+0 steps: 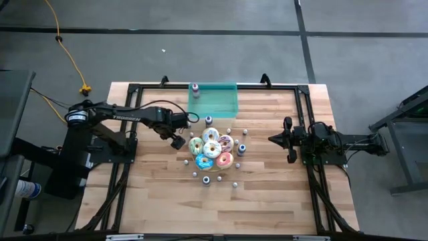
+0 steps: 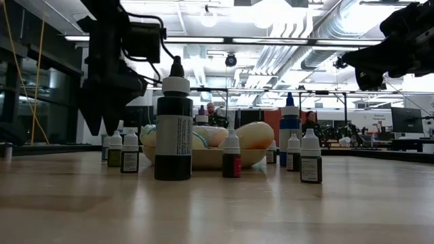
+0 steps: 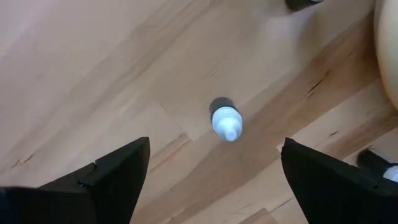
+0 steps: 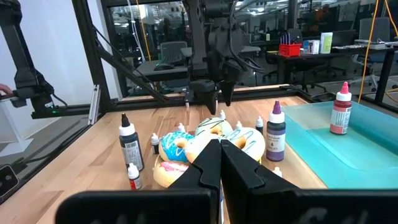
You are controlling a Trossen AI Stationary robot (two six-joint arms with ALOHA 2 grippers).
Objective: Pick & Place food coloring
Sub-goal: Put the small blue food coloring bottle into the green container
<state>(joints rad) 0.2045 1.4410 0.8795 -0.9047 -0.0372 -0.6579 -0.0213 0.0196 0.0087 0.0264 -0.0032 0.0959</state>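
Note:
Several tiny food coloring bottles stand upright on the table around a plate of donuts (image 1: 211,151); taller ones show in the low view (image 2: 173,129) (image 2: 289,129). One bottle (image 4: 340,109) stands in the teal tray (image 1: 217,102). My left gripper (image 1: 178,141) hangs left of the donuts, fingers pointing down and open. It is above a small white-capped bottle (image 3: 225,121) that stands between and below the fingertips (image 3: 214,146), untouched. In the low view the left gripper (image 2: 102,120) hovers over the small bottles (image 2: 129,152). My right gripper (image 1: 273,139) waits right of the donuts, shut (image 4: 219,147).
The frosted donuts fill the plate at the table's middle (image 4: 205,140). The teal tray sits at the far edge. Black frame rails (image 1: 304,114) run along the table's left, right and far sides. Bare wood lies toward the near edge (image 1: 221,207).

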